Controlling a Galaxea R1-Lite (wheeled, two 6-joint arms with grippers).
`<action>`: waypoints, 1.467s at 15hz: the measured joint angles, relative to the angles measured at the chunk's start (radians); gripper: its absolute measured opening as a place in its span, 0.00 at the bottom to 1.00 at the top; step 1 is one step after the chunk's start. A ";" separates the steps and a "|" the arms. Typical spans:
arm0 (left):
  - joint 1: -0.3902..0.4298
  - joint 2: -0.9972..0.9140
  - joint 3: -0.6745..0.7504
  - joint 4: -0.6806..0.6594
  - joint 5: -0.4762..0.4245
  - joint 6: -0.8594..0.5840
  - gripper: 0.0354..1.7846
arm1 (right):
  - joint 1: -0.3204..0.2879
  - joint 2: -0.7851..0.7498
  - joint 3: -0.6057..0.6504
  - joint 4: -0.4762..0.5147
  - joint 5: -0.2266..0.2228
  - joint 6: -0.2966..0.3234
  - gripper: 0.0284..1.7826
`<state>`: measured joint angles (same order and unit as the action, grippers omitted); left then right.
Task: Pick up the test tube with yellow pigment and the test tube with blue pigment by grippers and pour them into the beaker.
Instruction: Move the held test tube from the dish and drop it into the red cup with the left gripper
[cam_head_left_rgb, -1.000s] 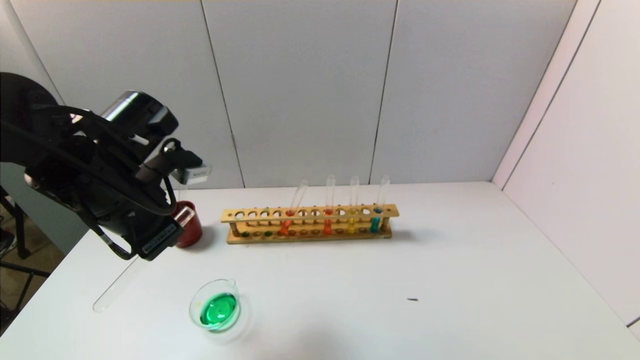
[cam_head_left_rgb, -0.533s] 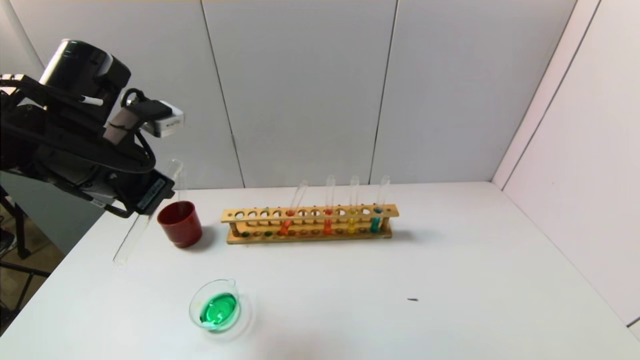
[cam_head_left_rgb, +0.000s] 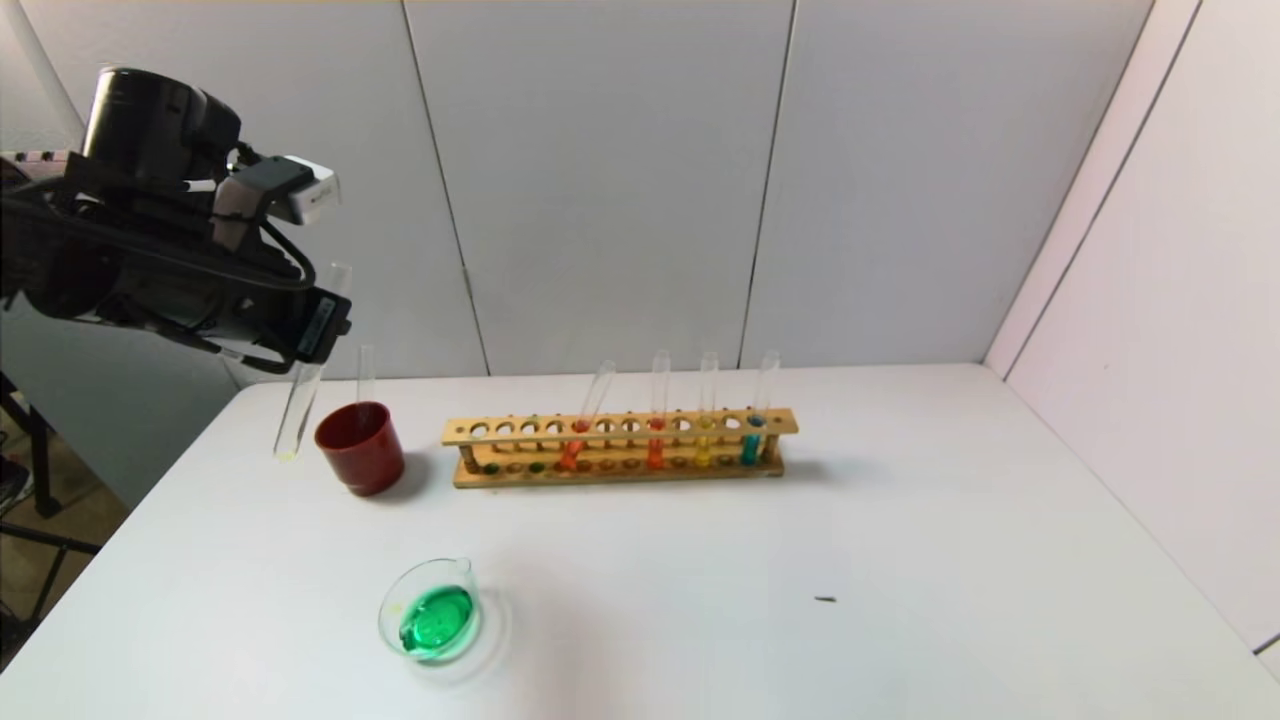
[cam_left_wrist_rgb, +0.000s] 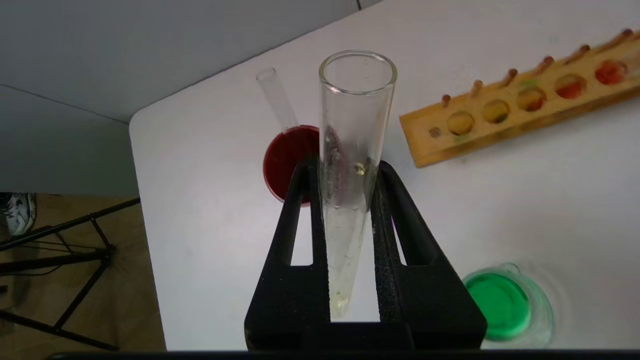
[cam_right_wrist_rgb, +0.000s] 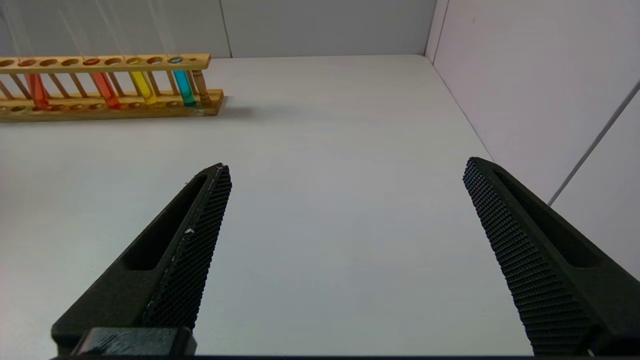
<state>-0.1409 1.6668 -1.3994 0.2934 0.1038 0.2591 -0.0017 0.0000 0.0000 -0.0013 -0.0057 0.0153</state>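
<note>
Left claw (cam_left_wrist_rgb: 350, 210): I am pinching the emptied test tube with yellow pigment (cam_head_left_rgb: 300, 400) upright, far left, just left of red cup (cam_head_left_rgb: 361, 447), presumably for discarding; beaker (cam_head_left_rgb: 432, 620) near-left on worktop (cam_head_left_rgb: 800, 580), holding green; right claw (cam_right_wrist_rgb: 345, 220) spread, idling.

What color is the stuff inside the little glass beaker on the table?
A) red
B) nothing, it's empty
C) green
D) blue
C, the beaker near the front of the table holds bright green liquid, seen in both the head view and the left wrist view.
</note>
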 joint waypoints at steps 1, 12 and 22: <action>0.016 0.022 0.001 -0.049 -0.001 -0.001 0.15 | 0.000 0.000 0.000 0.000 0.000 0.000 0.95; 0.117 0.286 -0.016 -0.400 -0.034 -0.059 0.15 | 0.000 0.000 0.000 0.000 0.000 0.000 0.95; 0.136 0.308 0.136 -0.521 -0.052 -0.094 0.15 | 0.000 0.000 0.000 0.000 0.000 0.000 0.95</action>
<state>-0.0051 1.9747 -1.2636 -0.2274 0.0515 0.1649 -0.0017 0.0000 0.0000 -0.0013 -0.0057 0.0153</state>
